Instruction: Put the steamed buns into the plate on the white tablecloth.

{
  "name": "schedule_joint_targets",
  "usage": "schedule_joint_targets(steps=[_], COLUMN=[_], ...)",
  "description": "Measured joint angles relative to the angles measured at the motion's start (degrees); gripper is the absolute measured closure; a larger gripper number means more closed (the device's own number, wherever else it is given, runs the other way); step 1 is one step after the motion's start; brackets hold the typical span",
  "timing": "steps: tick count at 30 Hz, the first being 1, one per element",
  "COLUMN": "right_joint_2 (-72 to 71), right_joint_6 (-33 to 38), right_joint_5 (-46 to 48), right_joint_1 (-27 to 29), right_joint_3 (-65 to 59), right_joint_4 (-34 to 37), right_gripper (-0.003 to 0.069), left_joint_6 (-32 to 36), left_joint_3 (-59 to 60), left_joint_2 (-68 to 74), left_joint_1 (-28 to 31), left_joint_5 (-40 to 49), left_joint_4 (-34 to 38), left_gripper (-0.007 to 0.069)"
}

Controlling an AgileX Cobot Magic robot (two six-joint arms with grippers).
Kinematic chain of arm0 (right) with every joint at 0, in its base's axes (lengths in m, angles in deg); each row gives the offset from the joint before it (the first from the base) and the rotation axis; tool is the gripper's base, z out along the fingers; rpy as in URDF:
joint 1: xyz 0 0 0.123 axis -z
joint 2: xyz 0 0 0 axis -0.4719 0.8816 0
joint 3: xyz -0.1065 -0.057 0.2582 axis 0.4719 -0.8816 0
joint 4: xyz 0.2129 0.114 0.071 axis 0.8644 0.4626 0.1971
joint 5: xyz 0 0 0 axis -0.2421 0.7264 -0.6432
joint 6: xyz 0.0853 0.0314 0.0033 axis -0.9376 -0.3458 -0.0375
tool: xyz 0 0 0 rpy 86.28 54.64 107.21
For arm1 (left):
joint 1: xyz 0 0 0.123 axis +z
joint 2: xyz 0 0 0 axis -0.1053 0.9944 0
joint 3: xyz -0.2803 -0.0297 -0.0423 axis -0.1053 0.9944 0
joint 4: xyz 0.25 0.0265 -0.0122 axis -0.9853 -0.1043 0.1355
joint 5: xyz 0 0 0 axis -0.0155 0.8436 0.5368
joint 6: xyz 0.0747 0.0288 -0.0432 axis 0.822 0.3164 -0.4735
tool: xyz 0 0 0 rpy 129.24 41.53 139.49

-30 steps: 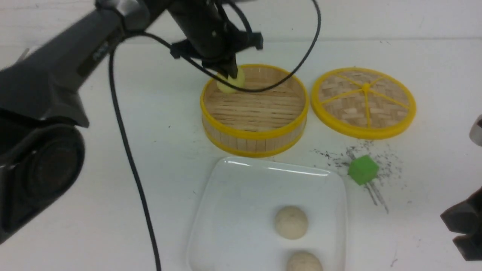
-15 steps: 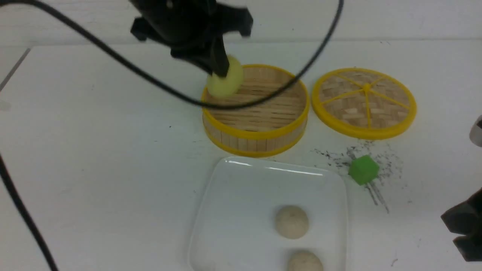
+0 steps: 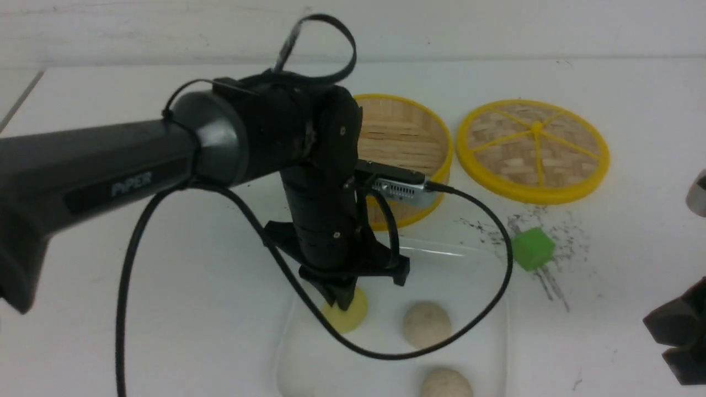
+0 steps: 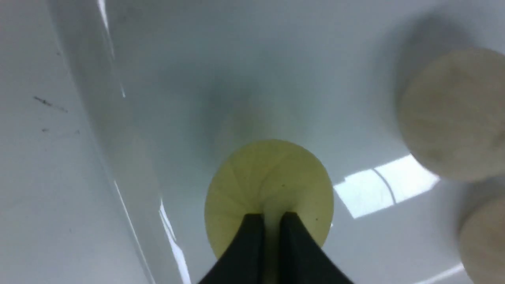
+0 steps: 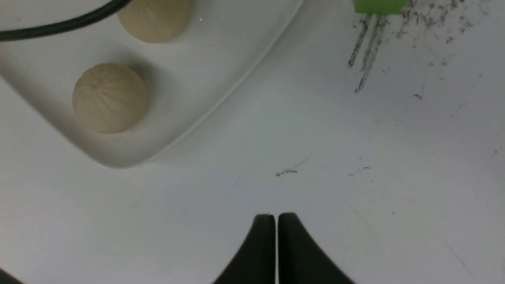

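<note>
Front view: the left end effector (image 3: 343,300) reaches down over the near-left part of the plate (image 3: 474,298), its tips closed on the crown of the yellow bun (image 3: 349,318). Two speckled buns (image 3: 426,324) (image 3: 444,384) already lie in the plate. The steamer (image 3: 405,138) behind it shows no bun in its visible part, and its lid (image 3: 533,150) and a green cube (image 3: 531,249) lie apart on the white tablecloth (image 3: 193,320). A cable (image 3: 499,286) from the arm loops low across the plate, around the farther speckled bun. Left wrist view: the two tips stand close together, pinching the bun's top with a sliver of dough between them. Whether the bun's base touches the plate cannot be told. Right wrist view: the right end effector (image 5: 276,219) hangs over bare cloth beside the plate's corner, tips pressed together and holding nothing. Risks, as judgement: the bun sits near the plate's left rim, so a release from height could send it rolling to or over that rim. Soft dough may cling to the tips on opening. The trailing cable may sweep a speckled bun as the arm withdraws. Compared with one second earlier, the yellow bun has travelled from inside the steamer's far-left edge to the plate. The speckled buns, lid and cube are unmoved.
</note>
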Motion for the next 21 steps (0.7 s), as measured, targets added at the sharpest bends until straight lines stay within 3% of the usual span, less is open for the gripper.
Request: schedule_joint_targets(steps=[13,21], right_joint_2=[-3.0,-18.9], right_joint_6=[0.0,-3.0], right_joint_5=[4.4,8.7], right_joint_1=[0.0,0.0], right_joint_3=[0.8,1.6], right_joint_4=[0.0,-1.1], right_gripper=[0.0615,0.0613], left_joint_6=[-1.5,-1.5], left_joint_3=[-1.5,-7.4], left_joint_2=[-0.2,-7.1], left_joint_1=[0.0,0.0], left_joint_5=[-3.7,-1.5], left_joint_4=[3.8,2.8], left_gripper=[0.0204,0.0165])
